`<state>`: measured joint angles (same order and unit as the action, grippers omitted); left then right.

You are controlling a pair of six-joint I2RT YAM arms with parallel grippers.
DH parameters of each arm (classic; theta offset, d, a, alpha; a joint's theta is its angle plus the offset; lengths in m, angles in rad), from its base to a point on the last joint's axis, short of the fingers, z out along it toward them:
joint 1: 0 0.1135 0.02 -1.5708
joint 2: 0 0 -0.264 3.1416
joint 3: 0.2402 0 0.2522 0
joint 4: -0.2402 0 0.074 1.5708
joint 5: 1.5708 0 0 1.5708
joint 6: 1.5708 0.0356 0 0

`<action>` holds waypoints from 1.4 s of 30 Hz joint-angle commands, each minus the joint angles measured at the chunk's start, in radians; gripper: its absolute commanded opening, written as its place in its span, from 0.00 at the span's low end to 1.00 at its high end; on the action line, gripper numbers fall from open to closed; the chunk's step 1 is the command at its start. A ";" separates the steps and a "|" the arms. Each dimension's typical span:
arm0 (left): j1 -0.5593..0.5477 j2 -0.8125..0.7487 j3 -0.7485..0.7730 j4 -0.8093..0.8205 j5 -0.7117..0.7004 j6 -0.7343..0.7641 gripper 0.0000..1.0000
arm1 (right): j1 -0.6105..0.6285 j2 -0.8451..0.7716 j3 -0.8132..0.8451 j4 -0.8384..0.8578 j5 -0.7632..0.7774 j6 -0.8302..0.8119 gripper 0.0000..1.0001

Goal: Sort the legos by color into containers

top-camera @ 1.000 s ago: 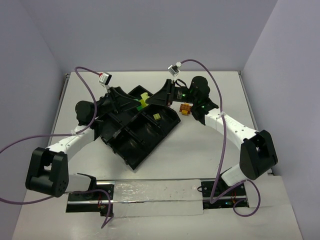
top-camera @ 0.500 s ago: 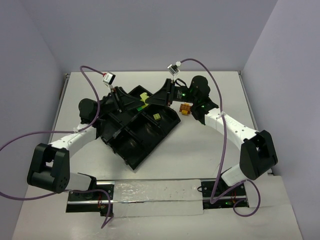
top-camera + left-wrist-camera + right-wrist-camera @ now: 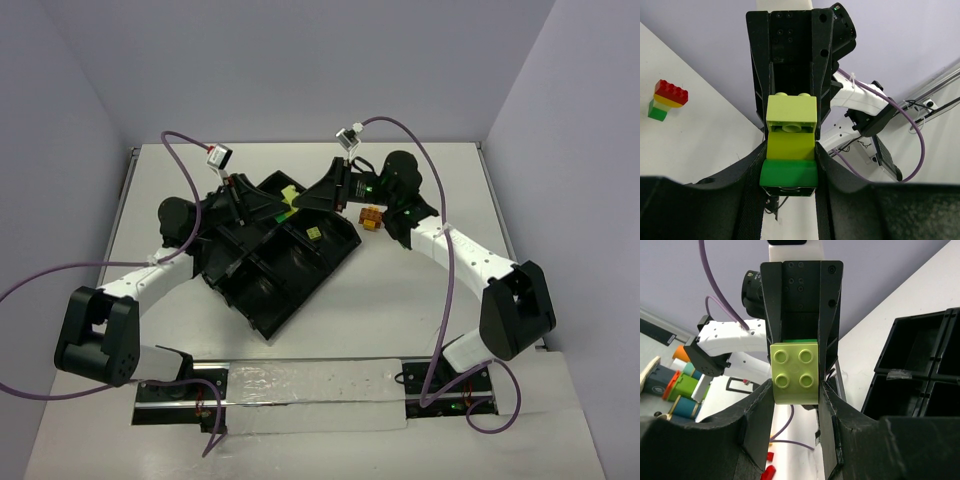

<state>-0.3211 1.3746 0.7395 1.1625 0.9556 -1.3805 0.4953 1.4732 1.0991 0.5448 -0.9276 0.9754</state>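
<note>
Early in the sort, by appearance. Pinched in the left gripper (image 3: 788, 161): a green brick (image 3: 788, 174); pinched in the right gripper (image 3: 796, 390): the pale yellow-green brick (image 3: 795, 371) joined to it by a yellow one, both aloft over the far corner of the black tray (image 3: 250, 300), toward the far edge of the table (image 3: 400, 300). Already binned: one yellow brick (image 3: 313, 232). Not yet split (red on yellow on green): a small stack (image 3: 667, 100) on the table.

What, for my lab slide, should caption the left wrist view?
Left gripper holds the green brick while the right gripper holds the pale yellow-green brick joined to it by a yellow one.
</note>
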 commanded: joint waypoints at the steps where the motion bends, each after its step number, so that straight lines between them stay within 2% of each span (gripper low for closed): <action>1: -0.009 -0.045 0.037 -0.010 0.062 0.053 0.00 | -0.078 -0.064 0.002 0.046 0.026 -0.011 0.00; 9: -0.009 -0.055 0.041 -0.078 0.052 0.102 0.00 | -0.136 -0.091 -0.006 0.036 0.001 -0.015 0.00; 13: 0.003 -0.051 0.052 -0.100 0.054 0.108 0.00 | -0.139 -0.102 0.000 -0.038 0.029 -0.052 0.00; 14: 0.011 -0.055 0.063 -0.179 0.054 0.138 0.00 | -0.141 -0.105 0.005 -0.080 0.046 -0.100 0.00; 15: 0.035 -0.072 0.084 -0.324 0.041 0.205 0.00 | -0.141 -0.113 0.022 -0.178 0.090 -0.174 0.00; 16: 0.051 -0.087 0.086 -0.337 0.028 0.211 0.00 | -0.141 -0.117 0.040 -0.249 0.095 -0.222 0.00; 18: 0.088 -0.133 0.177 -0.685 -0.057 0.458 0.00 | -0.135 -0.116 0.105 -0.508 0.303 -0.367 0.00; 19: 0.096 -0.135 0.182 -0.803 -0.063 0.470 0.00 | -0.135 -0.115 0.107 -0.569 0.312 -0.372 0.00; 20: 0.102 -0.152 0.229 -0.935 -0.113 0.577 0.00 | -0.136 -0.110 0.131 -0.636 0.394 -0.414 0.00; 21: 0.107 -0.166 0.270 -1.048 -0.155 0.656 0.00 | -0.136 -0.106 0.151 -0.693 0.464 -0.446 0.00; 23: 0.114 -0.174 0.333 -1.197 -0.215 0.726 0.00 | -0.136 -0.099 0.160 -0.756 0.560 -0.469 0.00; 25: 0.117 -0.167 0.391 -1.293 -0.260 0.796 0.00 | -0.135 -0.088 0.156 -0.784 0.605 -0.488 0.00; 34: 0.116 -0.060 0.503 -1.454 -0.323 0.908 0.00 | -0.075 -0.011 0.168 -0.925 0.755 -0.555 0.00; 42: 0.115 0.054 0.566 -1.458 -0.293 0.849 0.00 | -0.003 0.090 0.234 -1.016 0.819 -0.570 0.00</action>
<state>-0.2085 1.3954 1.2200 -0.2775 0.6582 -0.5167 0.4639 1.5433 1.2638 -0.4275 -0.1759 0.4298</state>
